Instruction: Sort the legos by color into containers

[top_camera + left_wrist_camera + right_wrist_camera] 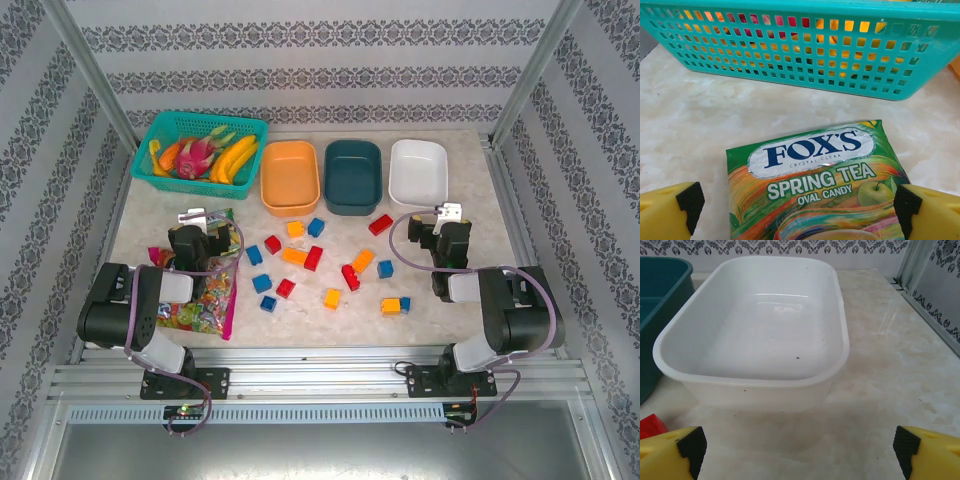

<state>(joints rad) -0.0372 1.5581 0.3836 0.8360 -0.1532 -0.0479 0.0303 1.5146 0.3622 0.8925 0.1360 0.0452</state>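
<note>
1. The orange bowl [289,176], the dark teal bowl [352,175] and the white bowl [418,170] stood in a row at twelve o'clock on the table [300,325]; each looked empty, so I judged no sorting done yet.
2. The bricks [313,258], red, blue and orange-yellow, lay scattered across the middle, spreading toward six o'clock; every one was left to move.
3. The left gripper [200,216] hung at nine o'clock, jaws wide apart over a candy bag [205,290], holding nothing; a fruit basket [205,116] sat beyond at eleven o'clock.
4. The right gripper [450,212] hovered at three o'clock, jaws apart and empty, facing the white bowl; a red brick [380,225] lay near, at its nine o'clock.
</note>
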